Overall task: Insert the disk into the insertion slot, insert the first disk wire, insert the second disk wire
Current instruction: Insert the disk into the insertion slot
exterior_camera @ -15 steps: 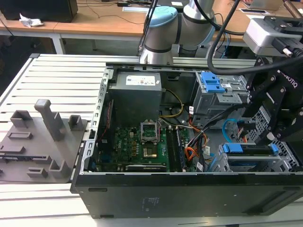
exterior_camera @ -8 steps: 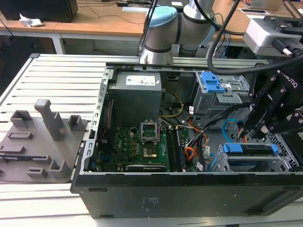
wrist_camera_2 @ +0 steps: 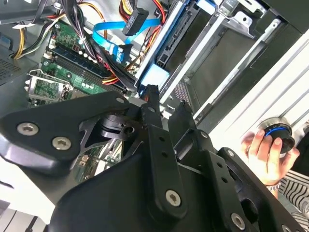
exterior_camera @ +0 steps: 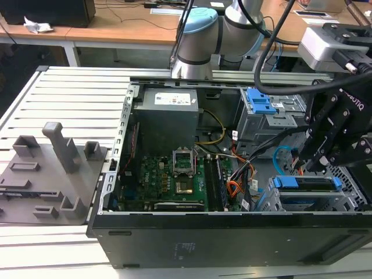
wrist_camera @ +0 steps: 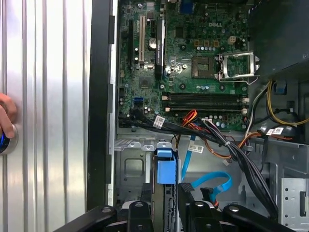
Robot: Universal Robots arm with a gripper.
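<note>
The disk (exterior_camera: 305,183) stands on edge in its bright blue carrier (wrist_camera: 165,166), sunk into the silver-grey insertion slot (exterior_camera: 349,200) at the exterior view's right front of the open computer case. My black gripper (exterior_camera: 305,168) is above it, part shut. The second disk wire (wrist_camera: 212,180) (exterior_camera: 282,154), a light blue cable, loops loose just beside the disk toward the motherboard (wrist_camera_2: 108,31). The first disk wire is hidden among the cable bundle.
Behind the slot stands a taller grey cage with a blue latch (exterior_camera: 261,110). Thick black cables (wrist_camera: 241,159) and orange wires (exterior_camera: 232,187) cross beside the disk. A person's hand (wrist_camera_2: 263,150) rests on a knob outside the case. A grey fixture block (exterior_camera: 52,168) lies on the slatted table.
</note>
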